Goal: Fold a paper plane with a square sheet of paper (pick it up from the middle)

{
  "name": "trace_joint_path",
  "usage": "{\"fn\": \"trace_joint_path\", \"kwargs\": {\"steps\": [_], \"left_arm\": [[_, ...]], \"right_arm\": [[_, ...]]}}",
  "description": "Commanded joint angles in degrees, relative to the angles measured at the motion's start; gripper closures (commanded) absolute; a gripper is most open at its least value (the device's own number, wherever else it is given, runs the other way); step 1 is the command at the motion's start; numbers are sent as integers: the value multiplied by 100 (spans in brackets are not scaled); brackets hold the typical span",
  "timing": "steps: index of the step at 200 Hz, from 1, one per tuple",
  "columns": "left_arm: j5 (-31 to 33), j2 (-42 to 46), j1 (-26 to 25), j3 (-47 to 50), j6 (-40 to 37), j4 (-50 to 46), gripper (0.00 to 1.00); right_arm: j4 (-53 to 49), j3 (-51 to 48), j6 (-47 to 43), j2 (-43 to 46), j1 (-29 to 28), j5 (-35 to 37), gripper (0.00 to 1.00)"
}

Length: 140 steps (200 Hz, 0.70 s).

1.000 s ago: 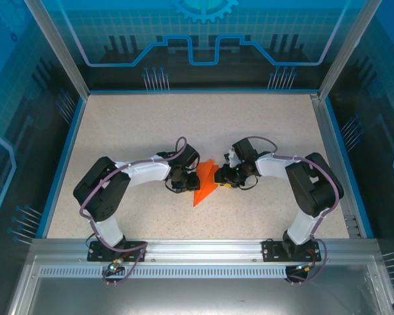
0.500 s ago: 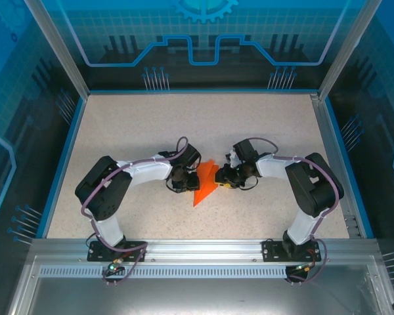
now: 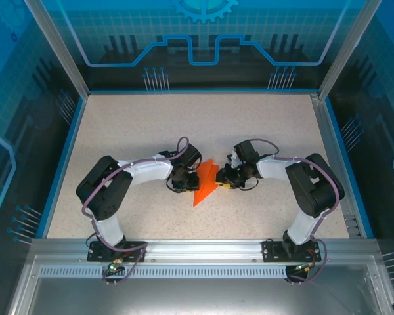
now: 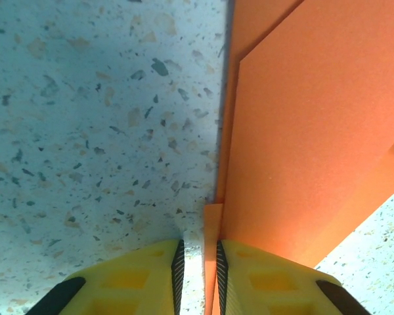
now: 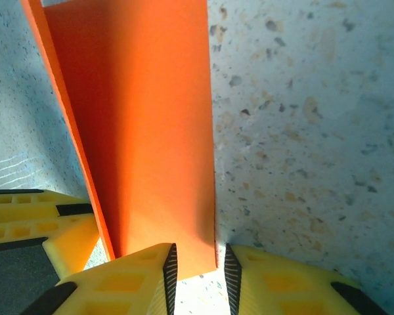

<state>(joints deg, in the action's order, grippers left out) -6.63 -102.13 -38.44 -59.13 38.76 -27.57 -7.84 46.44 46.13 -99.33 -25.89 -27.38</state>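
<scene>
Locate the orange sheet [image 3: 205, 182]. It lies flat on the speckled table [image 3: 151, 125], folded into a narrow pointed shape. Its tip is the part nearest the arm bases, turned slightly to the left.

Check the left gripper [image 3: 191, 178] at the sheet's left edge. In the left wrist view, its yellow fingers [image 4: 151, 275] stand close together with a thin slot between them. A strip of the sheet's edge [image 4: 212, 230] sits inside that slot, against the right-hand finger. Bare table shows in the rest of the slot. You cannot tell whether the pads press on the sheet.

Check the right gripper [image 3: 218, 177] at the sheet's right edge, directly across the sheet from the left gripper. In the right wrist view, a long folded panel of the sheet [image 5: 144, 118] runs down into the narrow gap between the fingers [image 5: 125, 279]. The panel nearly fills that gap, and a sliver of table shows beside it. You cannot tell whether this gripper is clamped on the sheet either.
</scene>
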Motion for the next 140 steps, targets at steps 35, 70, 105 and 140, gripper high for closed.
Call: {"fn": "trace_joint_path", "kwargs": {"steps": [35,70,105,140], "left_arm": [[14,-186,-102,-119,-112,-64,78],[24,-163,-109,-109,-115,-82,78],[30,-141,-111,-85,-106,-67,78],[30,-152,-111,-86,-94,-51,78]], "right_arm": [[353,-150,269,45,-237,16,72],[507,-187,351,127,-248,-105,76],[257,-164,275,403,-250,27,74],[59,-109,165,282,-242,175,67]]}}
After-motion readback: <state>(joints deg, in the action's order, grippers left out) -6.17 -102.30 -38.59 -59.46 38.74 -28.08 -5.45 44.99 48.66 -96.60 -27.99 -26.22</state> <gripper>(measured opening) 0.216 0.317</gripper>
